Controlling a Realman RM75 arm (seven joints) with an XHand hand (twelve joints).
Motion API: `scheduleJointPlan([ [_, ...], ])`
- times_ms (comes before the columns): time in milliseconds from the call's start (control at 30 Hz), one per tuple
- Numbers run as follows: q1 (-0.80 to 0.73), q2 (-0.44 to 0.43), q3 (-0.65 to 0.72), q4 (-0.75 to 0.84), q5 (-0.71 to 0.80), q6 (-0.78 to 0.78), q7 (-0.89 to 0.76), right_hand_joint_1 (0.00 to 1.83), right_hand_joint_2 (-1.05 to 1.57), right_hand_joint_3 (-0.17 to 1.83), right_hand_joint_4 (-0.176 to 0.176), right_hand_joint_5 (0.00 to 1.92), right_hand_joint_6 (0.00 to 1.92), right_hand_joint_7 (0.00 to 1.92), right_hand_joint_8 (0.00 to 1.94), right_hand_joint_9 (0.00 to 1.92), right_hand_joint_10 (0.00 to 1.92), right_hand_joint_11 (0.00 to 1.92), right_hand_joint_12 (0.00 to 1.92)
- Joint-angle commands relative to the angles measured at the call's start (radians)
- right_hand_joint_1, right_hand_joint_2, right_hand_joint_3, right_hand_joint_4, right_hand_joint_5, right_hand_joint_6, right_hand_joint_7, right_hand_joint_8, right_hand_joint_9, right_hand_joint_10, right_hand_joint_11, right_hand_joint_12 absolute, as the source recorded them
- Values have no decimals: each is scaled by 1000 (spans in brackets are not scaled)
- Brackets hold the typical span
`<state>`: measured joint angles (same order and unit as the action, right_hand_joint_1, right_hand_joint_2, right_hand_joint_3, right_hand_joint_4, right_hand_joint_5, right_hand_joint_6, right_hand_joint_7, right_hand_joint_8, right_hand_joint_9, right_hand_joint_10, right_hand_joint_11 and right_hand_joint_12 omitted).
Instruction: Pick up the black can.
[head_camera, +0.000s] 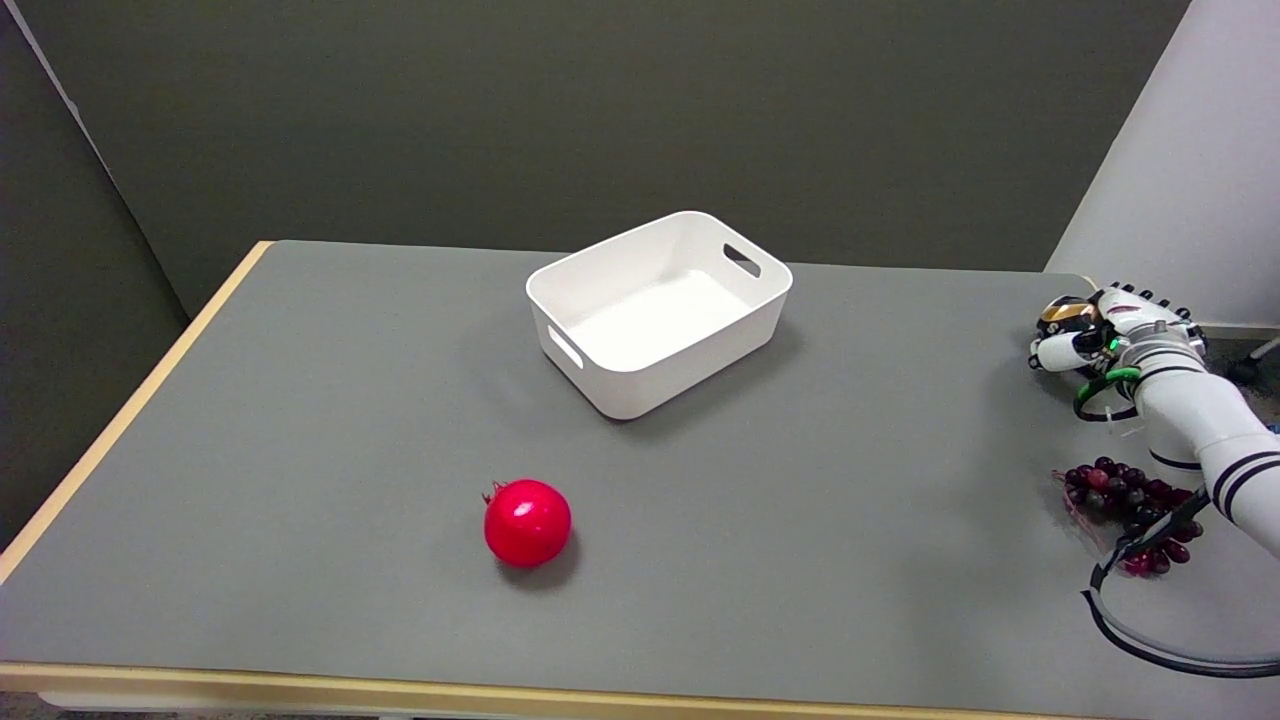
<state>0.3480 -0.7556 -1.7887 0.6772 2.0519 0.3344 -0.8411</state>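
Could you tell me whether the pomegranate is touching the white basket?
Apart. The head view shows bare grey table between the pomegranate and the white basket.

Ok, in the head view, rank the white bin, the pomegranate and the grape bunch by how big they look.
1. White bin, clearly the largest.
2. Grape bunch and red pomegranate look close in size. The right arm covers part of the grapes, so I would not rank these two.

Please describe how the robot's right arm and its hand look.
The right arm is a smooth white tube with thin black rings. The right hand is white with black parts and a small green light. A green ring and thin black cables sit near the wrist.
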Motion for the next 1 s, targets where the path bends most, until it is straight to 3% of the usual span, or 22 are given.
scheduleJointPlan([
  [33, 1, -9, -4, 28, -53, -9, 1, 860, 802, 939, -176, 343, 818, 534, 678, 371, 978, 206, 1392],
  [100, -2, -9, 2, 43, -95, -12, 3, 915, 883, 880, -174, 372, 1031, 642, 863, 493, 1156, 337, 1527],
  [167, -4, -9, 2, 53, -111, -16, 5, 940, 914, 849, -170, 382, 1107, 668, 940, 548, 1202, 383, 1580],
  [233, -4, -9, 2, 63, -126, -17, 15, 1158, 1286, 101, -176, 384, 1662, 784, 1436, 730, 1248, 549, 1760],
  [367, -4, -9, 1, 81, -167, -17, 54, 1134, 1347, 25, -176, 359, 1646, 756, 1547, 761, 1295, 484, 1898],
  [533, -4, -9, 4, 122, -212, -9, 98, 1143, 1342, 12, -176, 405, 1587, 750, 1576, 762, 1332, 458, 1921],
  [600, -5, -9, 6, 148, -249, -5, 124, 1158, 1283, 73, -176, 583, 1549, 651, 1563, 757, 1373, 448, 1921],
  [700, -20, -9, 29, 215, -322, 15, 201, 1152, 1229, 205, -176, 572, 1571, 638, 1589, 729, 1467, 425, 1921],
  [1000, -83, -12, 34, 611, -614, 87, 559, 1158, 1229, 181, -176, 590, 1547, 653, 1567, 754, 1454, 439, 1921],
])
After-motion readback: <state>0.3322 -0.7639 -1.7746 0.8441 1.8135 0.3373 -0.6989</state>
